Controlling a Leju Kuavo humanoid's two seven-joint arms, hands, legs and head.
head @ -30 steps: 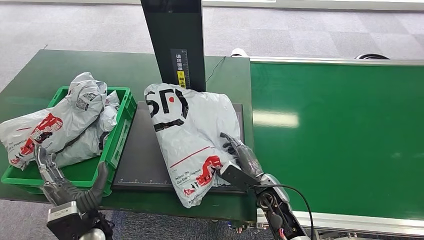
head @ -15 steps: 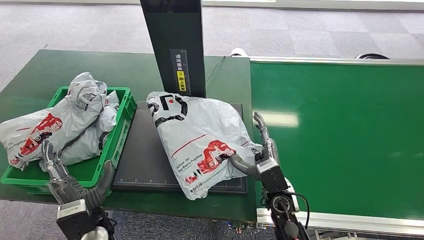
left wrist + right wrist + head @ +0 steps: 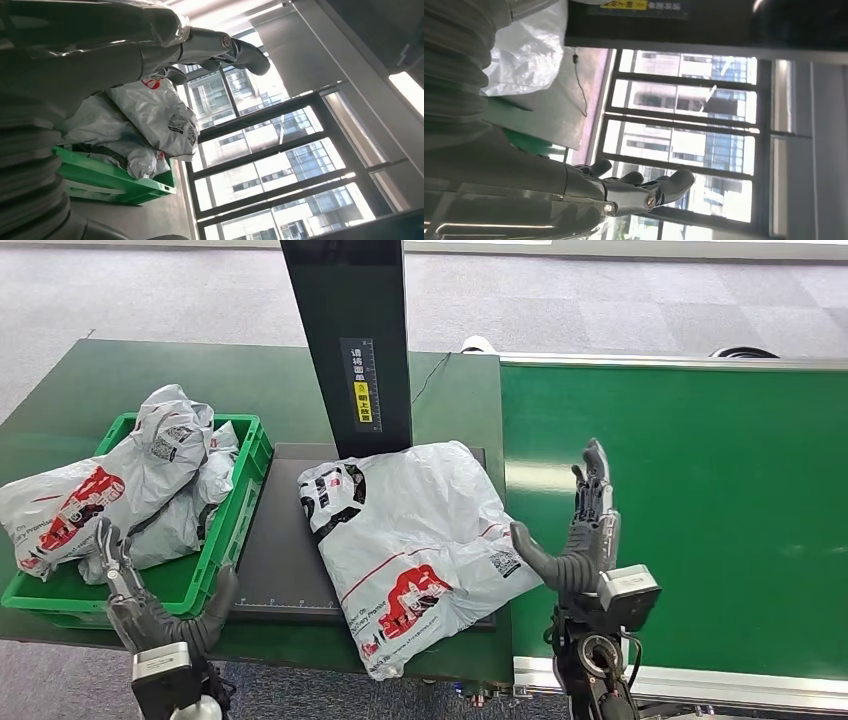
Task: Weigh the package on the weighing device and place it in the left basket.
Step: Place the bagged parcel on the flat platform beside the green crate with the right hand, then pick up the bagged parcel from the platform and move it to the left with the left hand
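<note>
Package on scale — basket holds parcels.

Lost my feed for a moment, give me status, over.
Both hands, left and right, open, holding nothing. Package lying on the scale, untouched. Left basket already holds bags.

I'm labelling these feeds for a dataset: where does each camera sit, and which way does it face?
Head view: high on the body, looking down at the package on the scale; both hands show, left hand, right hand.
Left wrist view: behind the left hand, facing the green basket and windows.
Right wrist view: behind the right hand, facing windows.
Shared: head and left wrist views show the basket.
</note>
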